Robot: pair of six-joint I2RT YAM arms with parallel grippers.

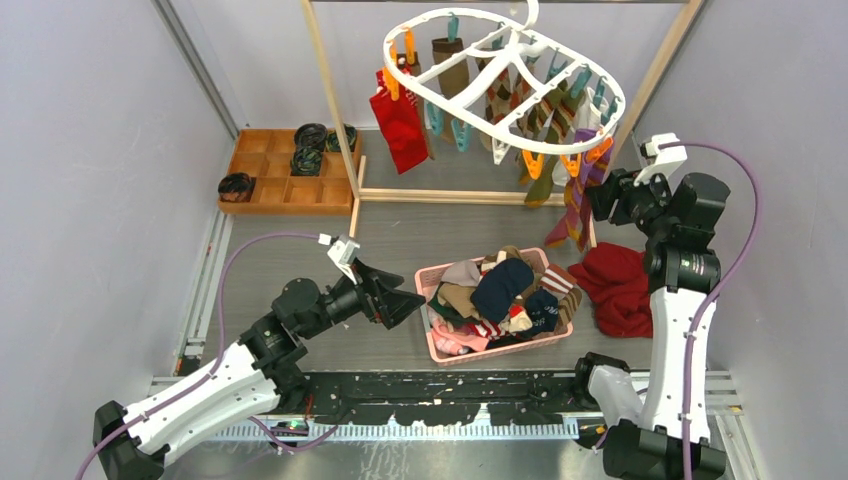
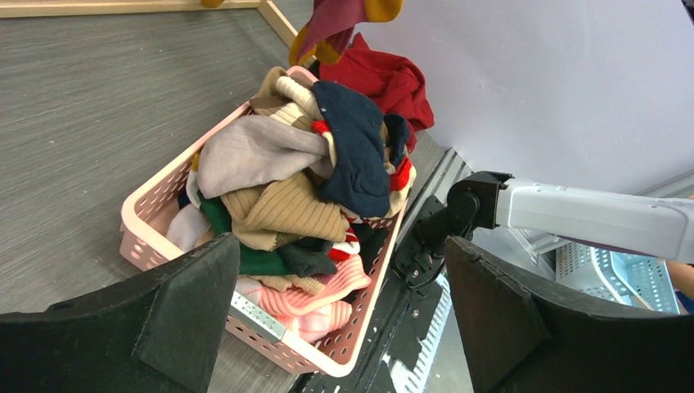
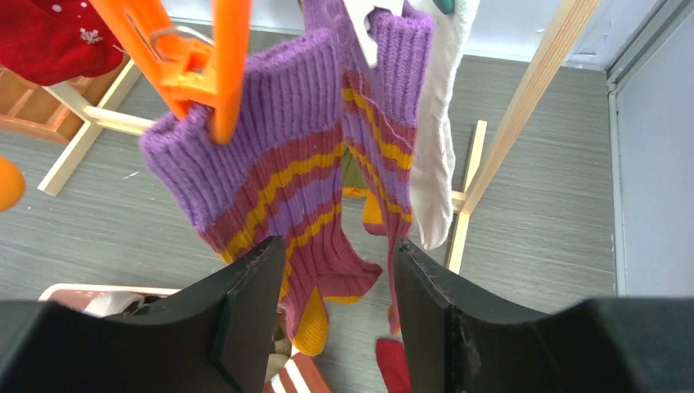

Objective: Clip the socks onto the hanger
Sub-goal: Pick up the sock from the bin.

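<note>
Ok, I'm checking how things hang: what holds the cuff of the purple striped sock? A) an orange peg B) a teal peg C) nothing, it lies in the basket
A: the right wrist view shows an orange peg clamped on the purple striped sock at its ribbed cuff.

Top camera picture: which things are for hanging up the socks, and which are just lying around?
For the job: hanger, socks in the pink basket, purple striped sock already pegged.
Lying about: red cloth, wooden tray, black rolls.
</note>
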